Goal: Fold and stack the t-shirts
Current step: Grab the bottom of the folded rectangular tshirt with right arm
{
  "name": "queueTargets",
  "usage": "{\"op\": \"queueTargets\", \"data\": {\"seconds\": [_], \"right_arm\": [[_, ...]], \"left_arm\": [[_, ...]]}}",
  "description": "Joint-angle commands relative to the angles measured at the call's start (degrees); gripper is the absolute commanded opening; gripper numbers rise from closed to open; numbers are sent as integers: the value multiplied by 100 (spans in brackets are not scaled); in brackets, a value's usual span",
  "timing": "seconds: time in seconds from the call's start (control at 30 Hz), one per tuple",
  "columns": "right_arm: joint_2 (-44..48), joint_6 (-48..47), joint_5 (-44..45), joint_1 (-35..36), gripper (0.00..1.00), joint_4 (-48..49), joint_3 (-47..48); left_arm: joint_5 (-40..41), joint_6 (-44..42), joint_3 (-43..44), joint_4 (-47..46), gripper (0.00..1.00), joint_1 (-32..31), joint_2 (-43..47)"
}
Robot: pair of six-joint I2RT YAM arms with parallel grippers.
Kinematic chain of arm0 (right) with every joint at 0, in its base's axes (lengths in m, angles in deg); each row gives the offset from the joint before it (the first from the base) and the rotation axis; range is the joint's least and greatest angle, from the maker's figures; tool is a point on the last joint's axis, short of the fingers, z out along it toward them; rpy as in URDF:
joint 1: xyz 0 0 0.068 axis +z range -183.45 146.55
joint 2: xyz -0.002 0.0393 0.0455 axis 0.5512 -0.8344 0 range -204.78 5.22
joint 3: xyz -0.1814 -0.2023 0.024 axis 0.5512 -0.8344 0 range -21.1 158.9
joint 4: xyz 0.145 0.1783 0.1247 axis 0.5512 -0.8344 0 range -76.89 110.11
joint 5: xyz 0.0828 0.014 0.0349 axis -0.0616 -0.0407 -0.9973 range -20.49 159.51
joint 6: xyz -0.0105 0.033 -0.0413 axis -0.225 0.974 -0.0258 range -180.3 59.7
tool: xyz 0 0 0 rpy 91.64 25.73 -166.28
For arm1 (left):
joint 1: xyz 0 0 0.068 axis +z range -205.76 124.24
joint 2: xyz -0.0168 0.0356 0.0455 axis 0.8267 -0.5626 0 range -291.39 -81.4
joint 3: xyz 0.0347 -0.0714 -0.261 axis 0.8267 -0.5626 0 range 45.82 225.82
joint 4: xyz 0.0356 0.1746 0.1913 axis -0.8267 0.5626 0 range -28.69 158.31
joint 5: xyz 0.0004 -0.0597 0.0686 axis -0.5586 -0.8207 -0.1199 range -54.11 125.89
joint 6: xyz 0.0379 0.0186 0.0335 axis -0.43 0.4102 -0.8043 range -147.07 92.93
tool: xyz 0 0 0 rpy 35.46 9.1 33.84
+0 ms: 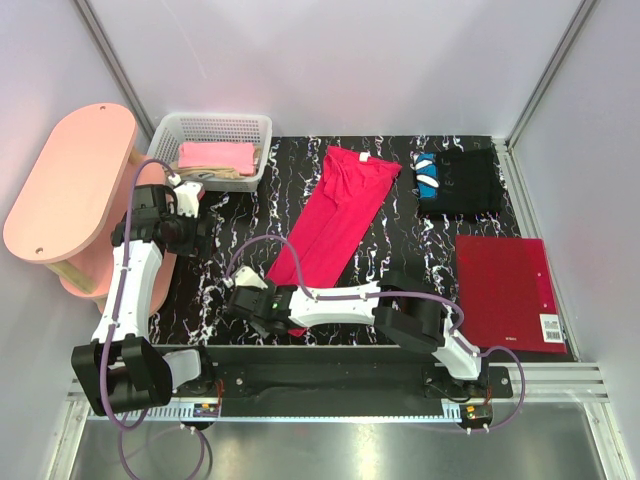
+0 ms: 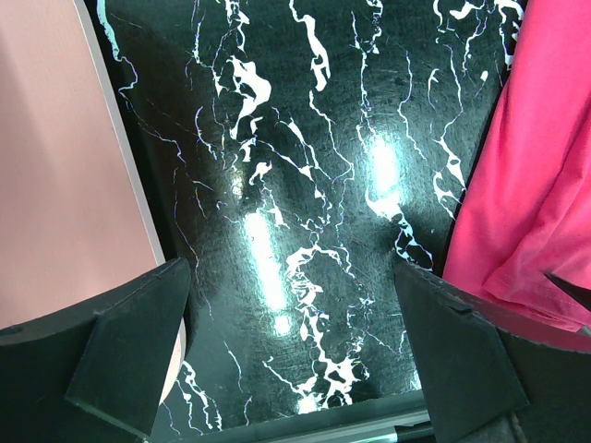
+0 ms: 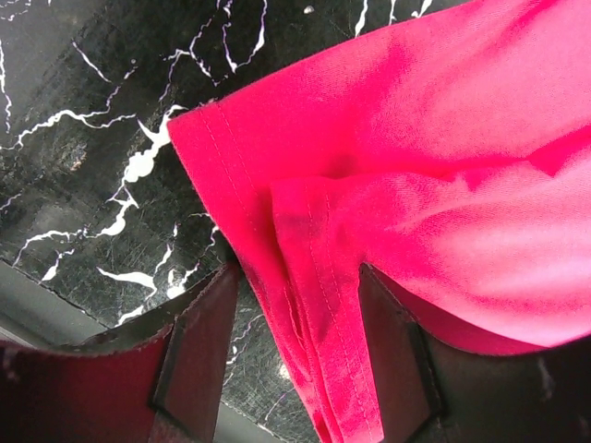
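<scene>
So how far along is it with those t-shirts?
The black tee looks folded at the back; pink and beige ones lie folded in the basket. The red tee, folded into a long strip, has its hem inside the right hand. Remaining: finish folding it, then stack.

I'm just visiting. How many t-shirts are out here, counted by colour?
Red: 1, the red t-shirt laid out mid-table
Black: 1, the black t-shirt folded at the far right
Pink: 1, the pink t-shirt in the white basket
Beige: 1, the beige t-shirt under the pink one
Total: 4
</scene>
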Motion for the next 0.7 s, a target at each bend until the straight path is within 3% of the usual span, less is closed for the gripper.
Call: {"op": "queueTargets", "data": {"seconds": [0.0,0.43,0.67], "right_arm": [[-368,-76,-516,99,63,-1125,-290],[-385,170,-1122,-164,45,-1010,-493],[-465,320,-1255,-261,20,-975,-545]], "left_arm": [[-118,22,140,-172,99,13,62],[-136,23,140,-163,99,21,27],[-162,23,96,-155,99,22,44]]}}
